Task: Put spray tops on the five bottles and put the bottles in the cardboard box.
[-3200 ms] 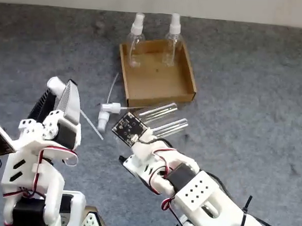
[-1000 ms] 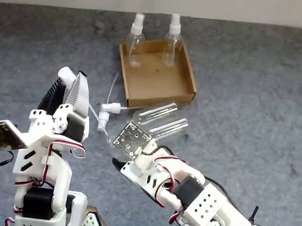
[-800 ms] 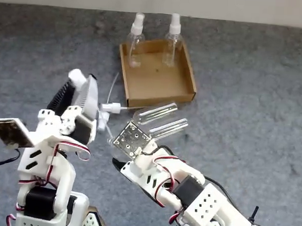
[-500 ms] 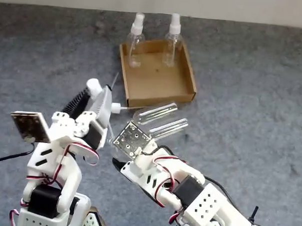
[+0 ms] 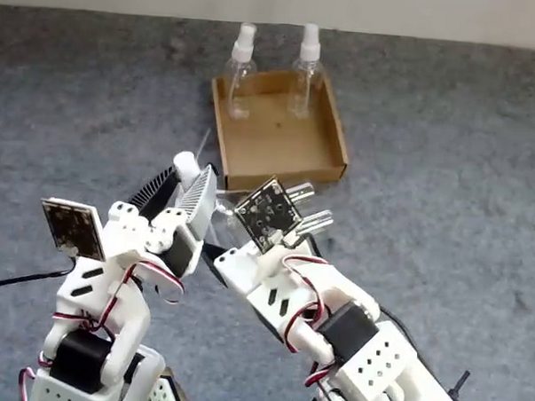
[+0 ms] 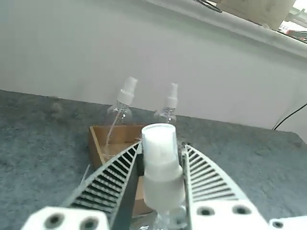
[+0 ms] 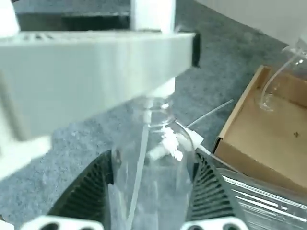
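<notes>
Two capped bottles (image 5: pixel 240 75) in cardboard box (image 5: pixel 283 148), two bare bottles (image 5: pixel 315 222) lying beside it

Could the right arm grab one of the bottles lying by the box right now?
No: the right gripper is shut on a bottle, with the left gripper holding a spray top at its neck. The lying bottles sit close by.

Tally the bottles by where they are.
Bottles standing in the cardboard box, spray tops on: 2
Bottles lying on the table beside the box: 2
Bottle held in the right gripper: 1
Total: 5
</notes>
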